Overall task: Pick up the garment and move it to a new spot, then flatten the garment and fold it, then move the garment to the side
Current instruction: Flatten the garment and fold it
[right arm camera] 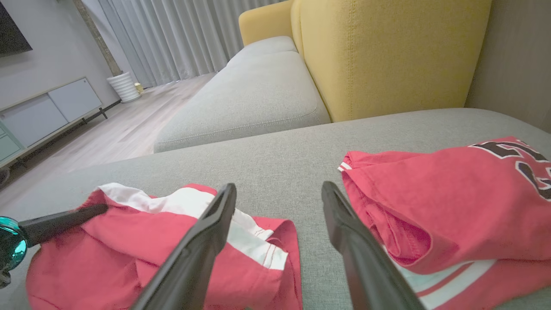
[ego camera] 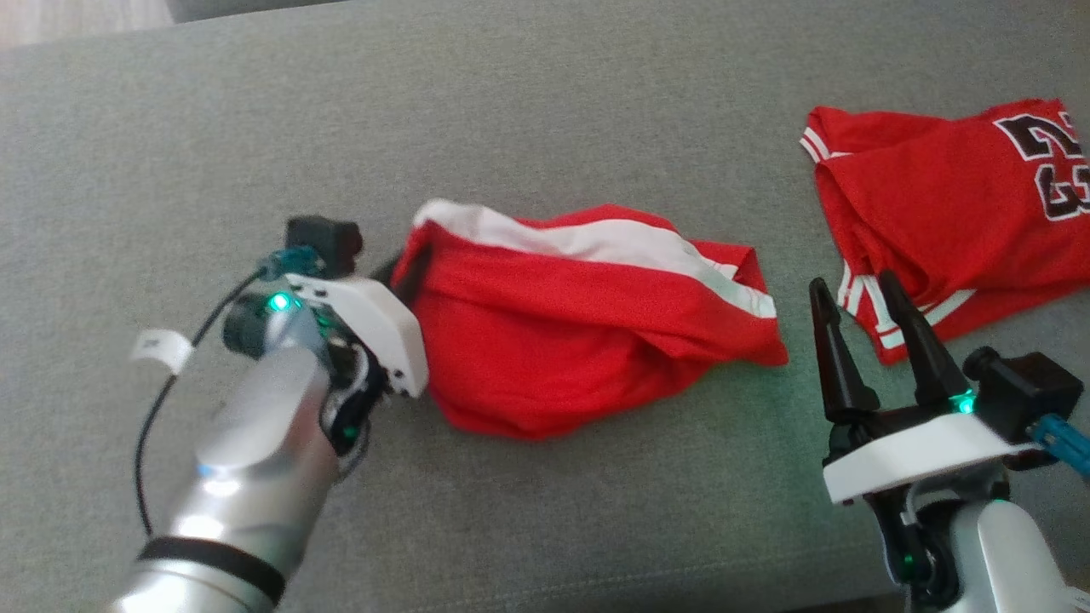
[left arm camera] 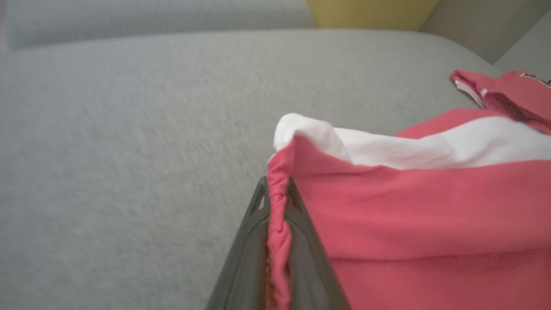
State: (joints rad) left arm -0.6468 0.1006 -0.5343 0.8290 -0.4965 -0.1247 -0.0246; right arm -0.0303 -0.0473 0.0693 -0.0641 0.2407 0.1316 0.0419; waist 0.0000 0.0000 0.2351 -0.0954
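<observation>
A crumpled red garment (ego camera: 579, 340) with a white stripe lies mid-cushion, seen also in the left wrist view (left arm camera: 409, 206) and the right wrist view (right arm camera: 150, 254). My left gripper (ego camera: 404, 277) is at its left end, shut on a bunched red hem that runs between the two fingers (left arm camera: 275, 185). One of those dark fingers (right arm camera: 64, 219) reaches in at the left of the right wrist view. My right gripper (ego camera: 854, 285) stands open and holds nothing, hovering over bare cushion just right of the garment, its fingers wide apart (right arm camera: 279, 189).
A second red garment, a jersey (ego camera: 954, 196) with a black number, lies at the right (right arm camera: 452, 193). Everything rests on a wide grey cushion (ego camera: 545, 111). A yellow sofa back (right arm camera: 387, 51) rises behind, with wooden floor (right arm camera: 129, 125) beyond the edge.
</observation>
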